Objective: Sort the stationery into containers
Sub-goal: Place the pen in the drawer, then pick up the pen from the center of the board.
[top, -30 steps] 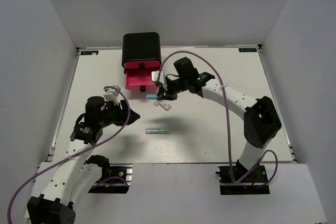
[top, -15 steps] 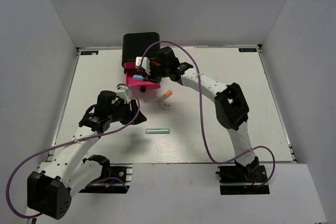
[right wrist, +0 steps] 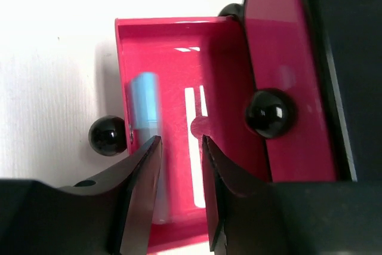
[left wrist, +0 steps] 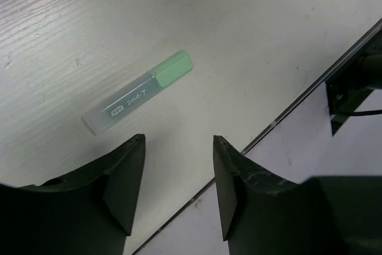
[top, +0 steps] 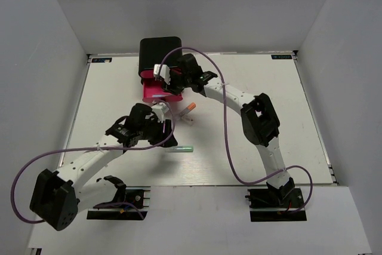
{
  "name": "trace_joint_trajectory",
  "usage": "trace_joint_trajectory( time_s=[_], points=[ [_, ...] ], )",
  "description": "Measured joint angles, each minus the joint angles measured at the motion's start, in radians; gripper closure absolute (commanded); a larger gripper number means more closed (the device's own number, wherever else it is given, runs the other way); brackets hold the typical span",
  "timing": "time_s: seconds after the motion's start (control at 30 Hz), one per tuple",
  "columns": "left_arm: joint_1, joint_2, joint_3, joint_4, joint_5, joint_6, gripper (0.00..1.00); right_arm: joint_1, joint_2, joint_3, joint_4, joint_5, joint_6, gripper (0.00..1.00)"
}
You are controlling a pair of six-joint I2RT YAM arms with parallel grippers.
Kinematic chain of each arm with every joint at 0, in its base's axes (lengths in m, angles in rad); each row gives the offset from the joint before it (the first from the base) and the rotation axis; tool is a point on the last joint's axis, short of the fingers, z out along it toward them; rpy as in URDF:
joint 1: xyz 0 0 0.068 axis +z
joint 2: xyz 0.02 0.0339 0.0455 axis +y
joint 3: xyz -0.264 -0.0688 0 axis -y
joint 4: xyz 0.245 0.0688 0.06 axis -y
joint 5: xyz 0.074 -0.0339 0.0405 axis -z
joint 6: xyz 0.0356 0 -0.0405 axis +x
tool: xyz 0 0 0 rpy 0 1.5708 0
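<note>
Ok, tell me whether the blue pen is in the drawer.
In. The right wrist view shows the blue pen, blurred, inside the open drawer, beside the right gripper and not between its fingers.

The white bench (top: 268,123) carries a black cabinet (top: 160,54) at its far edge, left of centre. An orange-tipped pen (top: 190,108) lies near the cabinet's front, a little to its right. A green marker (top: 182,148) lies farther out from the cabinet, towards the near edge.

Glossy pink-red plastic drawer (right wrist: 179,46), shiny black knob (right wrist: 270,113), frosted plastic marker (left wrist: 138,98), matt grained white table (left wrist: 268,28)
</note>
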Motion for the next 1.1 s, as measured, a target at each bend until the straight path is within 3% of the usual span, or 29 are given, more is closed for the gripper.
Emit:
trace_joint_trajectory(
  time_s=[0.13,0.27,0.53,0.73,0.83,0.97,1.0,1.07,1.1],
  points=[
    [-0.050,0.066,0.034,0.005,-0.033,0.050,0.37,-0.027,-0.045,-0.003,-0.002,-0.011,0.056,0.60],
    [-0.094,0.126,0.065,0.007,-0.060,0.139,0.27,-0.104,-0.153,-0.069,0.011,-0.027,0.123,0.60],
    [-0.185,0.323,0.140,0.021,-0.108,0.315,0.17,-0.325,-0.402,-0.391,0.048,-0.066,0.200,0.57],
    [-0.230,0.435,0.174,0.030,-0.207,0.407,0.11,-0.387,-0.504,-0.590,0.051,-0.118,0.233,0.56],
    [-0.247,0.478,0.187,0.038,-0.259,0.435,0.11,-0.389,-0.549,-0.663,0.054,-0.143,0.237,0.56],
    [-0.275,0.520,0.190,0.049,-0.307,0.457,0.19,-0.393,-0.587,-0.712,0.072,-0.165,0.254,0.55],
    [-0.283,0.527,0.190,0.049,-0.322,0.461,0.22,-0.395,-0.596,-0.719,0.073,-0.169,0.257,0.55],
    [-0.305,0.528,0.190,0.050,-0.348,0.470,0.37,-0.397,-0.609,-0.729,0.083,-0.174,0.263,0.55],
    [-0.312,0.528,0.190,0.050,-0.357,0.468,0.37,-0.403,-0.614,-0.731,0.088,-0.178,0.267,0.55]
  ],
)
